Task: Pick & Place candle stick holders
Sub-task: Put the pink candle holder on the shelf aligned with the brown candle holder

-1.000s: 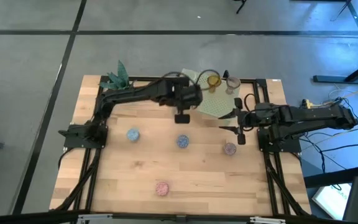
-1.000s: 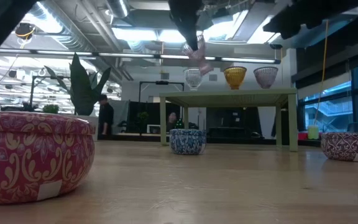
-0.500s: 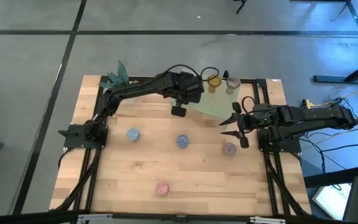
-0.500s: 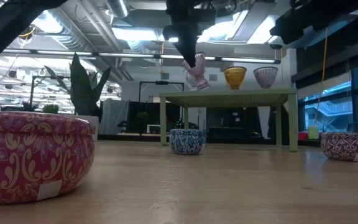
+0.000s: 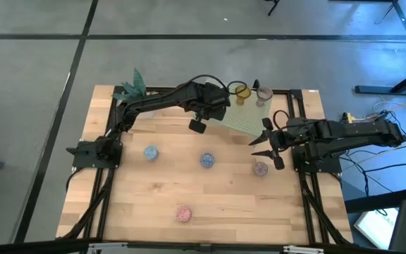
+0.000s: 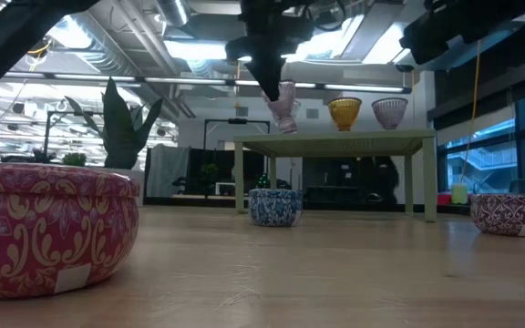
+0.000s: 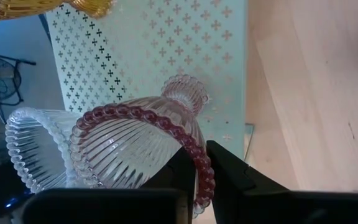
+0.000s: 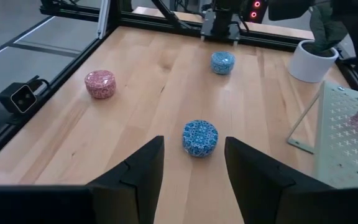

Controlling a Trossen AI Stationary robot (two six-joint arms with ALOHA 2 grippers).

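High view: left gripper (image 5: pixel 197 125), upper centre, beside the green rack (image 5: pixel 242 116); right gripper (image 5: pixel 265 143) waits, fingers spread, empty.
Low view: pink holder (image 6: pixel 285 106) hangs tilted, top centre, for setting down.
Left wrist view: fingers pinch its rim; a clear holder (image 7: pixel 33 146) alongside.

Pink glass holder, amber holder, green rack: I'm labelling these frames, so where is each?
Pink glass holder (image 7: pixel 135 146), left wrist view, ribbed bowl, rim pinched by left gripper (image 7: pixel 197 168).
Amber holder (image 6: pixel 344 111), low view, bowl.
Green rack (image 6: pixel 335 141), low view, front edge.
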